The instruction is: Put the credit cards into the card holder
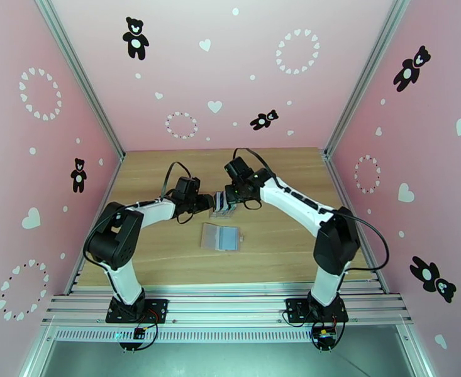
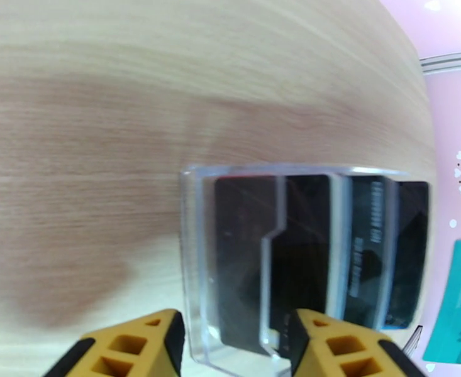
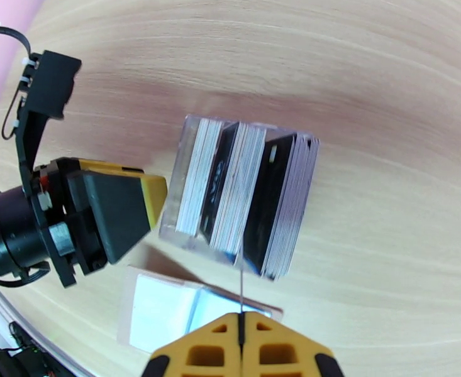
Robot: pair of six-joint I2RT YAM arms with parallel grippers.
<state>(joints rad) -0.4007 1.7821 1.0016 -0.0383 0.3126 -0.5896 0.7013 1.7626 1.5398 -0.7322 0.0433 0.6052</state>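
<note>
Status: early, by my read. The card holder (image 1: 212, 236) lies open and flat on the table (image 1: 293, 246), just on the near side of the clear slotted stand (image 3: 239, 190) and not touching it. The holder's right page is light blue in the top view. I can't tell whether that is the page itself or a card, inside a sleeve or just laid on top, so at most one card is placed.

The credit cards (image 2: 293, 246) stand on edge in the stand's slots, and both arms meet there.

- Left end effector (image 2: 236, 347): fingers apart, with the stand's end wall between them. I can't tell if they touch it.
- Right end effector (image 3: 239, 322): fingers together above the stand, pinching a thin edge-on sliver (image 3: 239, 290). It's probably one card coming out of a slot, not confirmed.

Left to do: carry that card to the holder, sleeve it, then repeat for the rest.

Counts:
- Card holder: 1
- Stand: 1
- Blue card at the holder: 0 or 1, I can't tell which
- Pinched sliver: 1
- Dark cards in the stand: at least 2, maybe 3. The clear dividers blur the exact number.
</note>
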